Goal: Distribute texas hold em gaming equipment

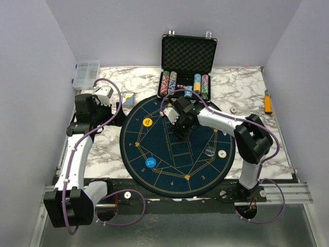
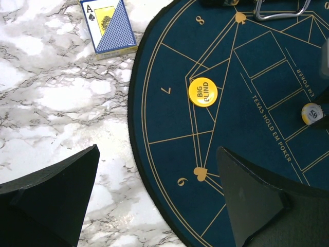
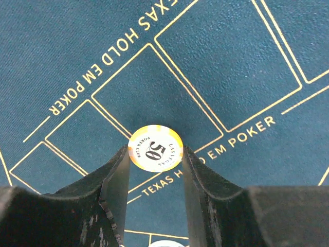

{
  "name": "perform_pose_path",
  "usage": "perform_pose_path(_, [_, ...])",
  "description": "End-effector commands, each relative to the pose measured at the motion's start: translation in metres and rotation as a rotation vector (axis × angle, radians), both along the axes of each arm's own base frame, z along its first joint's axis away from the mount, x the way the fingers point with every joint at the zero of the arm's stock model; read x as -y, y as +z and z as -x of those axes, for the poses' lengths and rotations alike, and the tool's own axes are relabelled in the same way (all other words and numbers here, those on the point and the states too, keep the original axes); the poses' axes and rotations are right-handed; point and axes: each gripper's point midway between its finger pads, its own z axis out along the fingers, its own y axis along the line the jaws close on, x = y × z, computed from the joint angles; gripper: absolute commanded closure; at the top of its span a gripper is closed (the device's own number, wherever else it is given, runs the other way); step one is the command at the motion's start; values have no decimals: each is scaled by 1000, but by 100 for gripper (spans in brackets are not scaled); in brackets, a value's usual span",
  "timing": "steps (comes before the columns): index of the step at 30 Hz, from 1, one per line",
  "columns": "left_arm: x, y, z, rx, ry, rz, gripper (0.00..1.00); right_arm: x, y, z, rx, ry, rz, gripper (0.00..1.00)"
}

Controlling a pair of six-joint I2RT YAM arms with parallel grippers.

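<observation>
**Cream "50" chip pinched in the right tool above a poker mat**

Seen from overhead, a round dark-blue mat (image 1: 154, 149) with gold lines lies on a marble-patterned bench (image 1: 241, 92). The right tool (image 1: 181, 126) reaches over the middle of the mat. The left tool (image 1: 105, 95) is off the mat's left edge, over bare marble.

Only the right wrist camera shows the whole grip. Its two dark fingers (image 3: 115, 180) are closed narrowly on the rim of a cream and yellow 50 chip (image 3: 155, 149), one on each side. The chip sits at their tips, over the printed words "Texas Hold Em Poker". Whether it rests on the felt or hangs just above it cannot be told.

The left wrist camera shows the left tool (image 2: 157, 154) spread wide and holding nothing. One finger is over marble and the other over the mat's rim. This view also catches the 50 chip (image 2: 312, 113) side-on at its right edge. The lettering on the yellow Big Blind disc (image 2: 205, 91) near seat 7 can be read here. A blue-backed pack of cards (image 2: 108, 25) (an ace of spades on its face) lies on the marble beside the mat.

Only the overhead view shows these in full:
- A blue disc (image 1: 150, 163) lies at the mat's lower left.
- A clear disc (image 1: 209, 151) lies at the mat's right.
- A cream chip (image 1: 222, 153) lies just beside the clear disc.
- An open black case (image 1: 188, 56) stands at the far edge with rows of chips (image 1: 185, 82).
- A clear compartment box (image 1: 86, 73) sits at the far left.
</observation>
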Motion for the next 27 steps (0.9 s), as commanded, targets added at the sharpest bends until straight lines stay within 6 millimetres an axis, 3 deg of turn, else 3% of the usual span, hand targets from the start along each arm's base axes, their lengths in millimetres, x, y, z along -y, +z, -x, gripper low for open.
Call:
perform_pose_path(1, [2,1,1,-5,-7,16,2,-8,-15,-5,17,-6,6,68])
perform_pose_path(3, [2,1,1,-4,-9,17,2,-9,-18,-5,12,-5,10,65])
perform_pose_path(5, [3,1,2,-4,-14,19,2,-10,-20,-4,8,-3,16,48])
perform_pose_path(6, [3,1,2,-2,-17,20,2,-9,-21,-5,7,-8,20,44])
perform_pose_path(8, [4,2,3,0,-19,21,2,-10,-21,-4,3,-8,19,41])
perform_pose_path(14, [4,2,3,2,-21,19,1,-10,-26,-3,-12,-11,29,43])
perform_pose_path(16, [3,3,2,5,-20,18,2,-9,-28,-4,-9,-12,38,49])
perform_pose_path(21, [3,1,2,4,-19,15,2,-8,-19,-5,4,-13,32,57])
perform_pose_path(27, [3,1,1,3,-19,15,2,-10,-8,-3,4,-9,12,58])
